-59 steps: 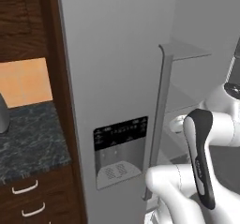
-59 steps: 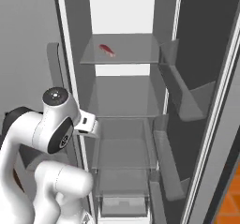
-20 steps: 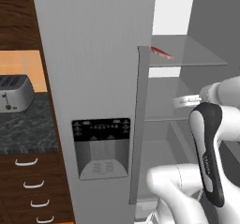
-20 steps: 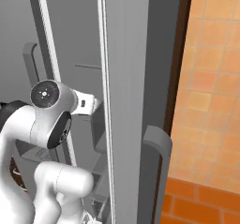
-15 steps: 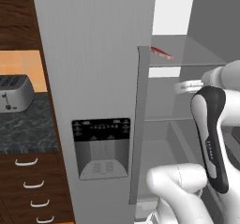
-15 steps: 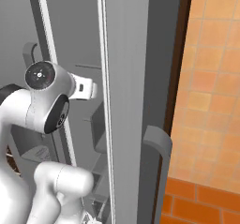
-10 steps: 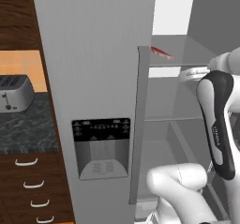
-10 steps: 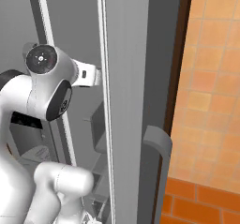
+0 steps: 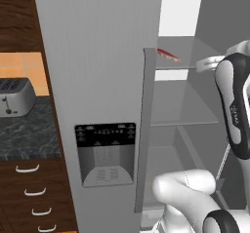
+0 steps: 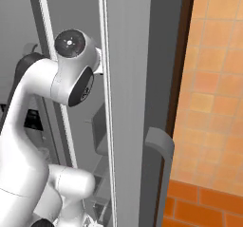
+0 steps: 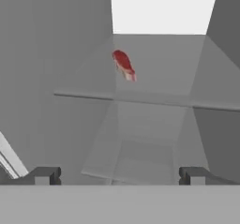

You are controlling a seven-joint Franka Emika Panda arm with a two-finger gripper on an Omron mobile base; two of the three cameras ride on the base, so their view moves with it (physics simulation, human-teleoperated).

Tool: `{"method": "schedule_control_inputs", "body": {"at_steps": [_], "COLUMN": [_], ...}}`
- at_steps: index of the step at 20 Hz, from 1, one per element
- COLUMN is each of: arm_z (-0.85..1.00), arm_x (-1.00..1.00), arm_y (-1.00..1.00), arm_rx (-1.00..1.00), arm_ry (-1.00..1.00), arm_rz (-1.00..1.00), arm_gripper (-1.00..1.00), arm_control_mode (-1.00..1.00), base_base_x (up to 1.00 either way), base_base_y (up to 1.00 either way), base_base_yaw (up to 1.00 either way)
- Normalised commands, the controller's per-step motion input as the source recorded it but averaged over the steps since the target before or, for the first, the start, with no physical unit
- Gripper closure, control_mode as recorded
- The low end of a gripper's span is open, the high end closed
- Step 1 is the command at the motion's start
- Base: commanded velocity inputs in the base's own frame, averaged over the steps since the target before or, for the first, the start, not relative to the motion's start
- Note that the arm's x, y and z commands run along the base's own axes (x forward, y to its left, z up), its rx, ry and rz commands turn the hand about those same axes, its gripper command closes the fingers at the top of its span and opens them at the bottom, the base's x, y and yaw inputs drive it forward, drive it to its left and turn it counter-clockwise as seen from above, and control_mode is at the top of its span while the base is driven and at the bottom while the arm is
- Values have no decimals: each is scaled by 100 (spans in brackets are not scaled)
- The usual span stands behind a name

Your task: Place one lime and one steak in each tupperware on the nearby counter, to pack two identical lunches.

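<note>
The steak (image 11: 123, 64) is lying on a glass shelf (image 11: 154, 85) inside the open fridge (image 9: 102, 81), and in the hand view it is sitting in the upper middle of the frame, a little left of centre, while the two fingertips (image 11: 44, 175) are showing low at the bottom corners. So the meat is lying ahead of the hand (image 11: 119, 176) and above its line of sight, slightly toward the left of the frame, and well apart from it. The fingertips are standing wide apart with nothing between them. The slab's long axis is running from the upper left down toward the lower right of that frame, its paler end pointing toward the hand and the shelf's front edge. In the left base view the steak (image 9: 168, 55) is showing as a thin red sliver at the upper right, on that shelf just past the door's edge, with the arm's wrist rising near the right border at about shelf height. I judge the hand is needing to travel forward and downward to reach it. Off at the left of the frame, the marbled surface (image 9: 27, 134) is carrying a toaster (image 9: 15, 97).
</note>
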Motion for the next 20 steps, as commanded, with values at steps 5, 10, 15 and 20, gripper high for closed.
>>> {"method": "schedule_control_inputs", "body": {"at_steps": [5,10,15,20], "arm_z": [-13,-17,-35,-19], "arm_x": [100,91,92,92], "arm_y": [-1,0,0,0], "arm_rx": [0,0,-3,-5], "arm_ry": [2,3,5,7], "arm_rz": [0,7,15,10], "arm_gripper": [-100,-100,-100,-100], "arm_control_mode": [-100,-100,-100,-100], "base_base_x": [0,0,0,0], "base_base_y": [0,0,0,0], "base_base_yaw": [0,0,0,0]}}
